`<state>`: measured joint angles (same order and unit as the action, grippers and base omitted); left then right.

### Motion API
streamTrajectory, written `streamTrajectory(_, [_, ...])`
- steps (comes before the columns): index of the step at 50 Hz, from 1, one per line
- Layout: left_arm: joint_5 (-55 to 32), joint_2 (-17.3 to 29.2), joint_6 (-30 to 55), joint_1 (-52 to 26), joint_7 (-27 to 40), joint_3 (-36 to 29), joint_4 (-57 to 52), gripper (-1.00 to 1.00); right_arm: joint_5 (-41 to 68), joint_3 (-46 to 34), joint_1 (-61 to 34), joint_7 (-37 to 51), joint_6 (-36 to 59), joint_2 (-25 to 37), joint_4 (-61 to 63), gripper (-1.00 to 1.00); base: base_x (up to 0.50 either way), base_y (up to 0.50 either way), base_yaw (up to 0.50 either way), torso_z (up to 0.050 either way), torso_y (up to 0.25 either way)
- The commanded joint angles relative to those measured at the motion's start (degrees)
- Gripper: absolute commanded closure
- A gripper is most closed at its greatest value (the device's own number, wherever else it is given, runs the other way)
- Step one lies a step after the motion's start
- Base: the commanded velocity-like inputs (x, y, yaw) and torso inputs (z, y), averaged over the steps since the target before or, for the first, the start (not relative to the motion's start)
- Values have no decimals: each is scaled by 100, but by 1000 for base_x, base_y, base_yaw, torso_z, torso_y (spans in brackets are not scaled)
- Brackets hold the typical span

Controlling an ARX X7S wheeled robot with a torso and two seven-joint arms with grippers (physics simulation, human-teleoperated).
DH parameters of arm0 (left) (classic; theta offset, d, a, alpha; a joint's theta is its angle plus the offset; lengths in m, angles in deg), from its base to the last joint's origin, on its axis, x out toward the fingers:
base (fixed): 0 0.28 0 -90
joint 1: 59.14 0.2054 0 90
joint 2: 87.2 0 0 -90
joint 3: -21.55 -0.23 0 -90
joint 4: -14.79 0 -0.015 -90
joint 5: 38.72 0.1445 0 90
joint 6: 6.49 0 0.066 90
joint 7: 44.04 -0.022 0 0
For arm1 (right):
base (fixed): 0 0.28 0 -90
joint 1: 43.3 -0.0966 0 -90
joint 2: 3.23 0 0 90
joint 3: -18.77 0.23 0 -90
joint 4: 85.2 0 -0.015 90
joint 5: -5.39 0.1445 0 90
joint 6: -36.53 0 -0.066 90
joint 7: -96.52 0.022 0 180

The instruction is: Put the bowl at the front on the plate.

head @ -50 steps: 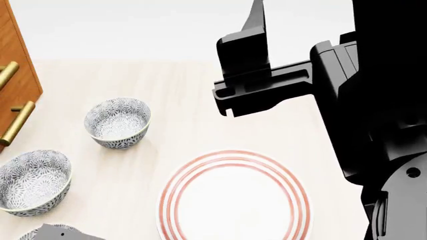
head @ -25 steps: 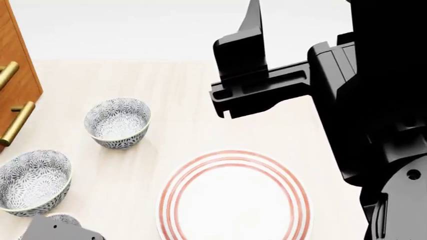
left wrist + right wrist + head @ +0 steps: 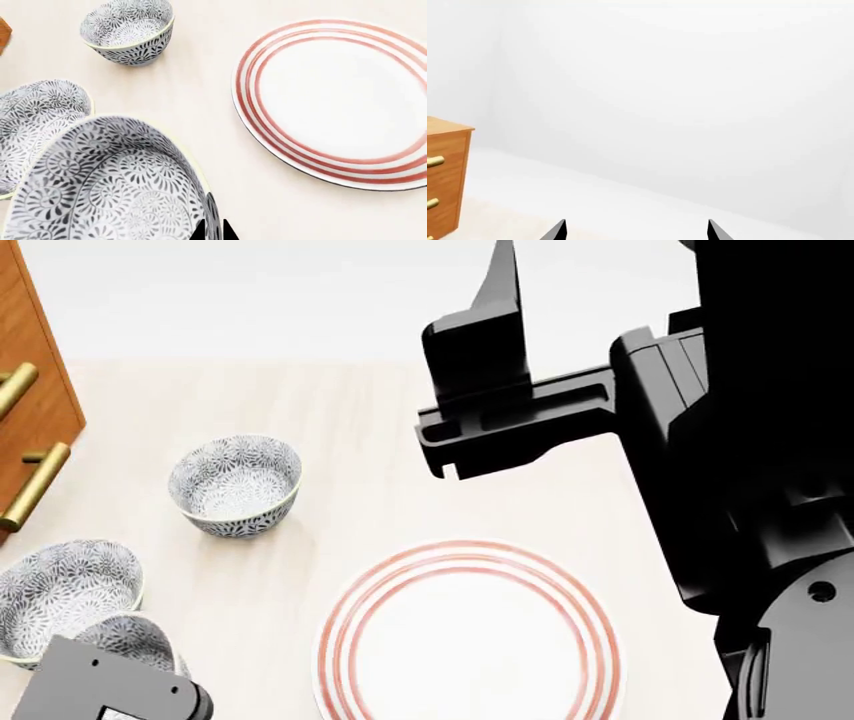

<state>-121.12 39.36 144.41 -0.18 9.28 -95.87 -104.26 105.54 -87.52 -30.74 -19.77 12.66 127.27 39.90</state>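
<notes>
Left end effector [image 3: 213, 231] pinches the rim of the bowl [image 3: 107, 185]: deep, white, dense blue-grey flowers inside and out. Bowl is held above desk [image 3: 374, 440] front, left of the red-ringed plate [image 3: 470, 640]. Right end effector [image 3: 636, 231] spread, raised.

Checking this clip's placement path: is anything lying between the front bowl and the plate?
Nothing visible does. Only bare table lies between the bowl in the left gripper and the plate; both other bowls sit on the far side.
</notes>
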Motion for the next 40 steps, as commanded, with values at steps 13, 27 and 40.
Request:
streamTrajectory(13, [-105,21,137,-658,18,46,-97,100,-15,-7,62,-22,-88,60,72,-100,0,0,0,0,0])
streamTrajectory(27, [-501,-15,176,-1079,244,177,-48,100,-44,-38,65,-74,-126,81,47,-100,0,0,0,0,0])
streamTrajectory(40, [-443,6,39,-1285,439,328,-257,100,-62,-74,53,-110,-162,103,49,-100,0,0,0,0,0])
